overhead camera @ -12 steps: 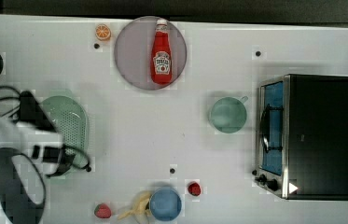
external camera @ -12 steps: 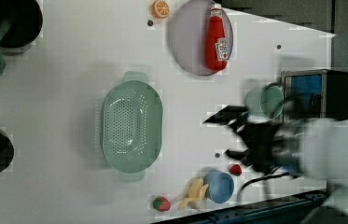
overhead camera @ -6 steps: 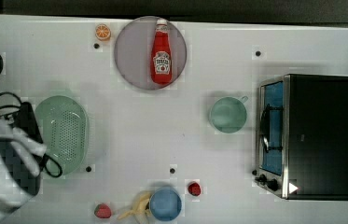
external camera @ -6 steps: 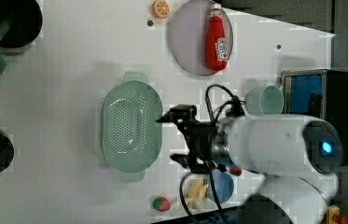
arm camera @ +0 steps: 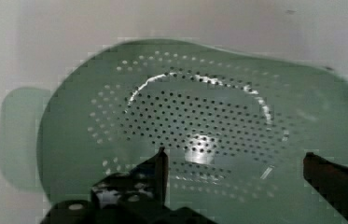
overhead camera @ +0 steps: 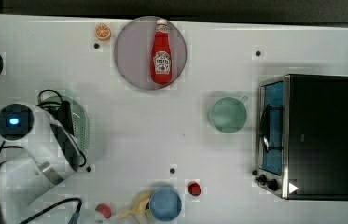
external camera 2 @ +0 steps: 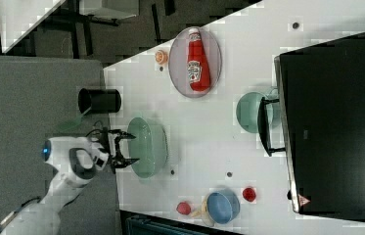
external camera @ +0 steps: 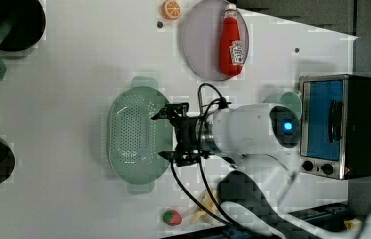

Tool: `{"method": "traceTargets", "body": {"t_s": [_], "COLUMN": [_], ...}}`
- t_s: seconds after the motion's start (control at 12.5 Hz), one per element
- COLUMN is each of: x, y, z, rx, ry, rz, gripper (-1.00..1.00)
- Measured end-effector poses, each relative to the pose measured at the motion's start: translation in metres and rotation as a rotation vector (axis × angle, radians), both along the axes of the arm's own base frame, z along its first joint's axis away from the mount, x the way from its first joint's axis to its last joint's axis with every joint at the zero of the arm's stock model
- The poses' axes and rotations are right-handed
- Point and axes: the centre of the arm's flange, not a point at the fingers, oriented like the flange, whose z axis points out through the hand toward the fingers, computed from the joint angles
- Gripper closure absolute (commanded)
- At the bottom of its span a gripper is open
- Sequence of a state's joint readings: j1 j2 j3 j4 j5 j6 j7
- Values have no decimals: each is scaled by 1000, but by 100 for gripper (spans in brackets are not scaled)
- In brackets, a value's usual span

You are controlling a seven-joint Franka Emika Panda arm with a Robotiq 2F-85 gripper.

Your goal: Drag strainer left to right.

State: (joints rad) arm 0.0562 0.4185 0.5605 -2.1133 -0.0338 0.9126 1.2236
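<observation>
Over the strainer, at its rim on the left view's right, the gripper hangs with fingers spread wide, nothing between them. One finger tip lies over the rim's upper stretch, the other over the lower, as the left view shows them; contact cannot be told.

Strainer sits on the white counter, toward the top view's left, mostly hidden there under the arm. Oval, mouth up. Long axis runs up-down in the left view, one tab handle at each end. Fingers are spread along that long axis. Right view: same oval, long axis again up-down, gripper at its left edge.

Wrist view: perforated floor of the strainer seen from above, one tab handle at one end, finger tips dark and well apart over the near wall.

Elsewhere on the counter:
- mug, well apart from the strainer, near the top view's right
- toaster oven just beside the mug
- grey plate with ketchup bottle lying on it
- blue bowl at the near edge, banana beside it
- orange slice near the plate
</observation>
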Motion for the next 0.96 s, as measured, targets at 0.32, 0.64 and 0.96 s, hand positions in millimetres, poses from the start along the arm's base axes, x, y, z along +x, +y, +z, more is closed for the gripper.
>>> {"method": "traceTargets", "body": {"t_s": [0.32, 0.64, 0.96], "x": [-4, -5, -3], "y": [-12, -26, -30], "z": [-76, -96, -106], "rx": [-14, -45, -112], "ry": [71, 65, 27], "rz": [-56, -101, -94], "gripper": [-100, -100, -100]}}
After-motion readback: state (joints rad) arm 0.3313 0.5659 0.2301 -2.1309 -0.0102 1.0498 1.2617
